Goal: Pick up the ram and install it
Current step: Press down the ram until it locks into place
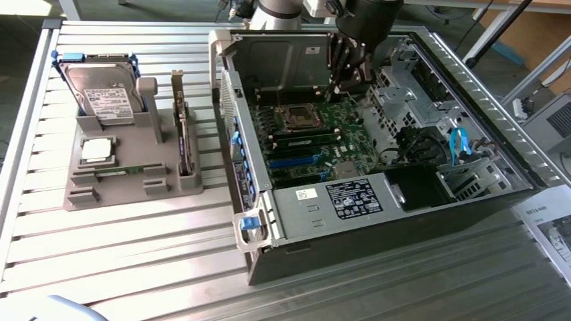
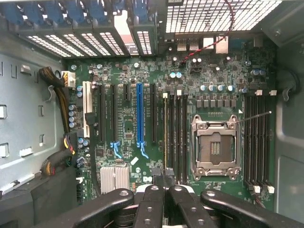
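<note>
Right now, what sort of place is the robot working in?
Probably a lab or workshop bench for computer assembly. An open desktop PC case with a bare motherboard lies on a slatted aluminium table, next to a grey parts holder with a hard drive.

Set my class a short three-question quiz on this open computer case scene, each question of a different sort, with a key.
1. True or false: the hard drive lies inside the computer case.
2. Multiple choice: the gripper above the motherboard is A) open wide, B) shut, C) clamped on a cable.
3. Fill in: the long coloured expansion slot on the motherboard is ____.

Key:
1. False. It stands in the grey holder outside the case, towards the exterior view's left.
2. B.
3. Blue.
</note>
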Available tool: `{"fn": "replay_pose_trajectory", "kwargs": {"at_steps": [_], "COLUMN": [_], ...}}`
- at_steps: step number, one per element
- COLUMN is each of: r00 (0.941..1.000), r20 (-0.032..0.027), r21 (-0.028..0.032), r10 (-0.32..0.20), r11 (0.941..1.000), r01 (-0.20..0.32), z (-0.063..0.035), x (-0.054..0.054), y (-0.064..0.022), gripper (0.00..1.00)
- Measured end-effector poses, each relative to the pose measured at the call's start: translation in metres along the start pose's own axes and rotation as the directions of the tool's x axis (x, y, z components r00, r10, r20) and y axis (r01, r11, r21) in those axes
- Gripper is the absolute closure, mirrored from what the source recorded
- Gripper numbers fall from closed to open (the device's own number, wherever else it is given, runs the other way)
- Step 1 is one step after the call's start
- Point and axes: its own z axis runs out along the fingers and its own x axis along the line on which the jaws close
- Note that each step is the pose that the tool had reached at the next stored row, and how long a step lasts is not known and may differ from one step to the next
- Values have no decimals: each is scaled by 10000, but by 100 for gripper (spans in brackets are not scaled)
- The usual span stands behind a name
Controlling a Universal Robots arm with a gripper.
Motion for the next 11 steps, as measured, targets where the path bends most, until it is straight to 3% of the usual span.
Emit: {"fn": "replay_pose_trajectory", "kwargs": {"at_steps": [11], "r00": [10000], "r20": [1], "r21": [0], "r10": [0], "r11": [10000], "r01": [0], "z": [0], "x": [0], "y": [0], "gripper": [90]}}
